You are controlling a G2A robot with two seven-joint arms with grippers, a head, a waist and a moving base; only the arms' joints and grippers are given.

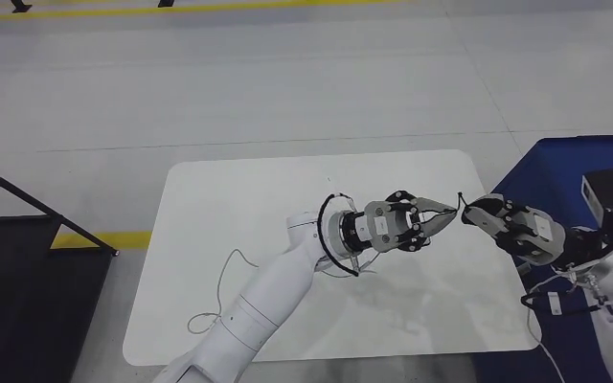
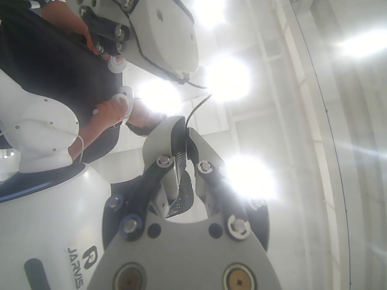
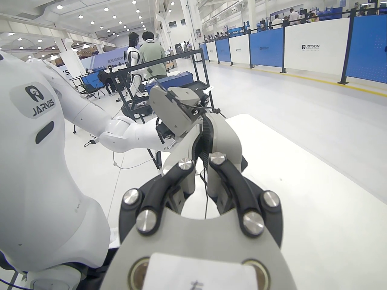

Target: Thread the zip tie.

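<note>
The thin black zip tie [image 1: 461, 201] is held in the air between my two grippers, above the right part of the white table [image 1: 287, 239]. My left gripper [image 1: 448, 214], on the white arm, is shut on one end. In the left wrist view a short curved tail of the zip tie [image 2: 195, 108] rises from the left gripper [image 2: 185, 126] towards the tip of the right gripper [image 2: 183, 75], with a small gap between. My right gripper [image 1: 469, 213] faces it tip to tip. In the right wrist view the right gripper [image 3: 205, 119] is shut on the zip tie, whose small black head [image 3: 216, 110] sticks out beside the left gripper [image 3: 198, 109].
A blue surface [image 1: 565, 163] borders the table on the right. A black frame [image 1: 57, 220] stands off the table's left side. A thin white cable [image 1: 225, 287] trails over the table by the left arm. A black rack [image 3: 196, 67] stands behind the grippers.
</note>
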